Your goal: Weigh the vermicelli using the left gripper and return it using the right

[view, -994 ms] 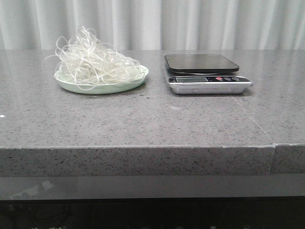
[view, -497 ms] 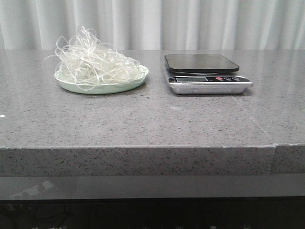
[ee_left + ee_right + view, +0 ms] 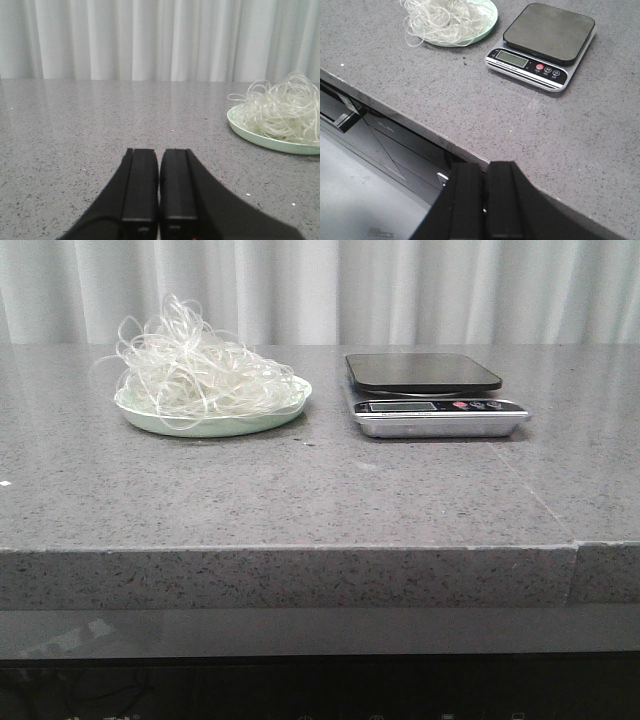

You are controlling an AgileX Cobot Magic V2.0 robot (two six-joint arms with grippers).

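Observation:
The vermicelli (image 3: pixel 195 370), a fluffy tangle of thin whitish strands, lies heaped on a pale green plate (image 3: pixel 215 424) at the left of the grey counter. It also shows in the left wrist view (image 3: pixel 282 111) and the right wrist view (image 3: pixel 445 17). A scale (image 3: pixel 430 392) with a dark platform and a silver front stands to its right; it also shows in the right wrist view (image 3: pixel 545 42). My left gripper (image 3: pixel 159 152) is shut and empty, low over the counter, well to the side of the plate. My right gripper (image 3: pixel 485 167) is shut and empty over the counter's front edge. Neither arm shows in the front view.
The grey speckled counter (image 3: pixel 300 490) has a seam at the right (image 3: pixel 575 540). White curtains (image 3: pixel 320 290) hang behind it. Dark cabinet fronts (image 3: pixel 375 135) lie below the counter's front edge.

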